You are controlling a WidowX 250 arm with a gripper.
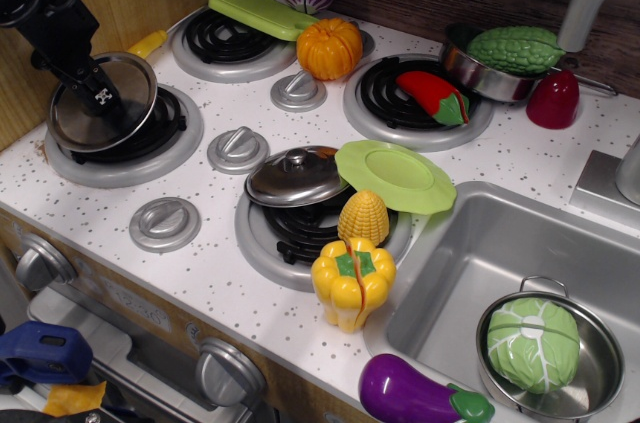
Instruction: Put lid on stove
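Flat shiny lid (pixel 100 103) tilted over the front-left burner (pixel 125 133) of the stove (pixel 215 273), near edge low by the coil, far edge raised. Black gripper (pixel 103 95) clamped on the lid at its centre (knob hidden behind the fingers), arm reaching in from the upper left. Just right of that burner, 2 silver knobs (pixel 237 149), a third lower down (pixel 164 223). On the front-right burner, a darker domed lid (pixel 295 175), a corn cob (pixel 363 217) and a light green plate (pixel 395 175) leaning over them; yellow pepper (pixel 352 281) just in front. On the 2 back burners, a green cutting board (pixel 262 14), an orange pumpkin (pixel 329 48) and a red chilli (pixel 432 96). Beside the stove, grey sink (pixel 470 263) holding a pot with a cabbage (pixel 532 343); purple eggplant (pixel 415 395) on the front edge.
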